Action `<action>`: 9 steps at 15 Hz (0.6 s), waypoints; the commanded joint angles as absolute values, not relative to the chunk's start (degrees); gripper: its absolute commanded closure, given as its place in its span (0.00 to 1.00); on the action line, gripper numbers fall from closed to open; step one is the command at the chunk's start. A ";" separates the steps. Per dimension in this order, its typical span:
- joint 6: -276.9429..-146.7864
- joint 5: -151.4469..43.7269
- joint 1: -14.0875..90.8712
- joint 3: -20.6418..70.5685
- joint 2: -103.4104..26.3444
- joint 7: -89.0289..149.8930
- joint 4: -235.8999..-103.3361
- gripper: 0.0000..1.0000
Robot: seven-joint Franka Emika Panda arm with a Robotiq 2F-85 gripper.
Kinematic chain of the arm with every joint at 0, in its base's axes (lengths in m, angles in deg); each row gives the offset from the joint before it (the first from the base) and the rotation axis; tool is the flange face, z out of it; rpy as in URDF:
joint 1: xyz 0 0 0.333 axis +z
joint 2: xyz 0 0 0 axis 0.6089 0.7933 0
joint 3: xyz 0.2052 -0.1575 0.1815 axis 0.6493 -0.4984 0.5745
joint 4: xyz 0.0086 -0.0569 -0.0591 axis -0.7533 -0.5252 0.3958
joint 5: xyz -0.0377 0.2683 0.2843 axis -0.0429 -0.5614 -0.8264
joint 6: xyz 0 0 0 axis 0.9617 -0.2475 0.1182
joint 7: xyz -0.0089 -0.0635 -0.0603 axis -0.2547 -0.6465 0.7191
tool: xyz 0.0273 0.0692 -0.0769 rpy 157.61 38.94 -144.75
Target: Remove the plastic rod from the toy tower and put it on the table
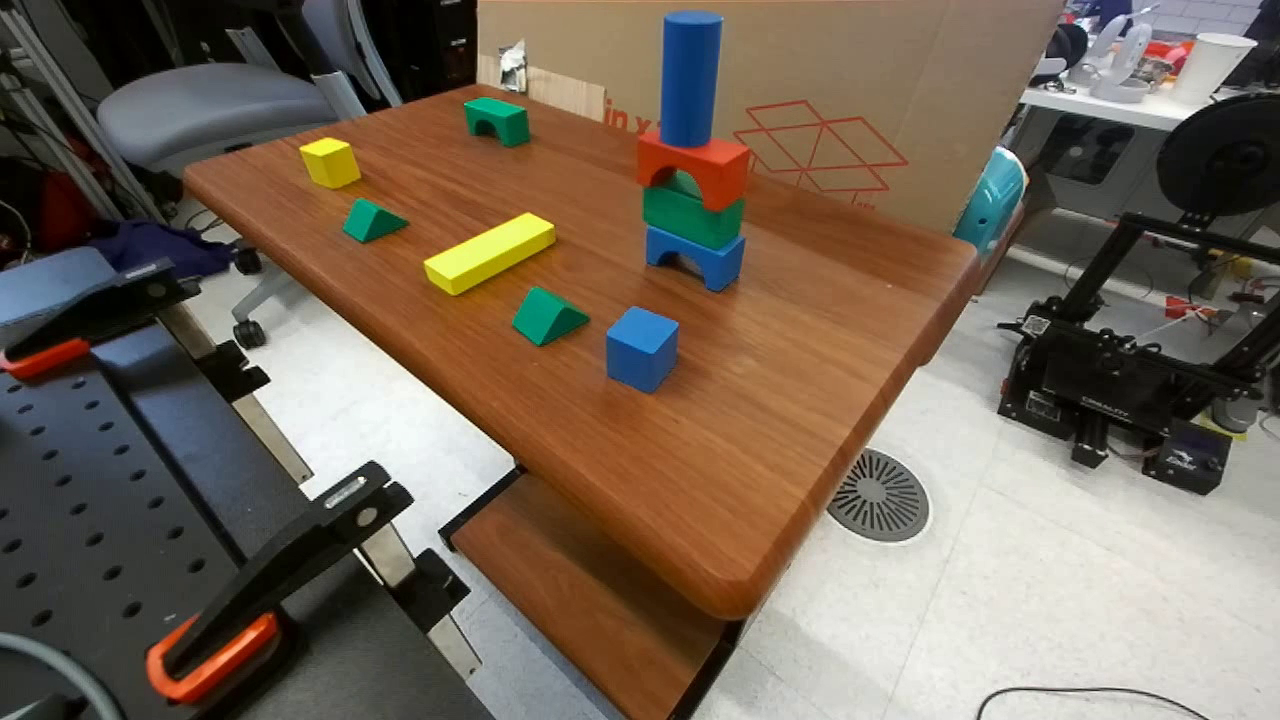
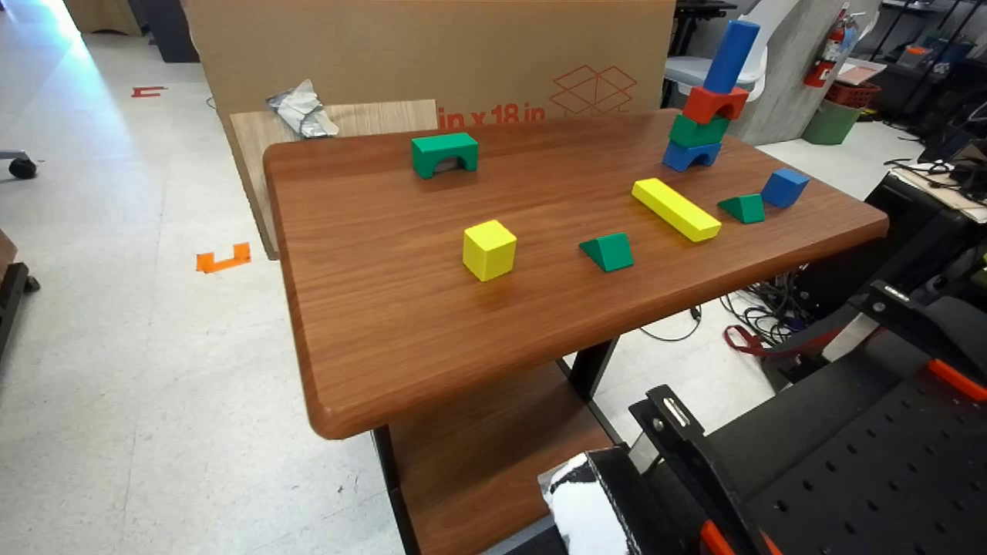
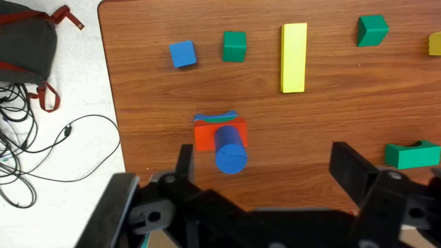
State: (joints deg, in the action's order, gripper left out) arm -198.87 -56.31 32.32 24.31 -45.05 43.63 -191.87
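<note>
Closest, in the wrist view, the fingers point(image 3: 352, 172) stand spread wide, gripping nothing. Beyond them the plastic rod point(image 3: 231, 158) shows in the gap, off-centre, nearer the finger toward the visible short edge of the tabletop point(image 3: 155, 103). Its long axis is upright, round end up (so a sideways shift and then a descent look likely to come before any grasp). The rod stands atop the toy tower point(image 1: 685, 217), a stack of red, green and blue pieces. Well beyond the tabletop, in an exterior view, sits a white cup point(image 1: 1212, 68), its contents hidden.
</note>
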 commanded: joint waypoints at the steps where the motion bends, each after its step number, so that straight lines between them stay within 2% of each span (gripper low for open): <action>1: -199.03 -56.83 31.11 24.11 -41.87 45.77 -188.80 0.00; 9: -199.21 -56.35 30.01 24.30 -35.88 45.61 -185.02 0.00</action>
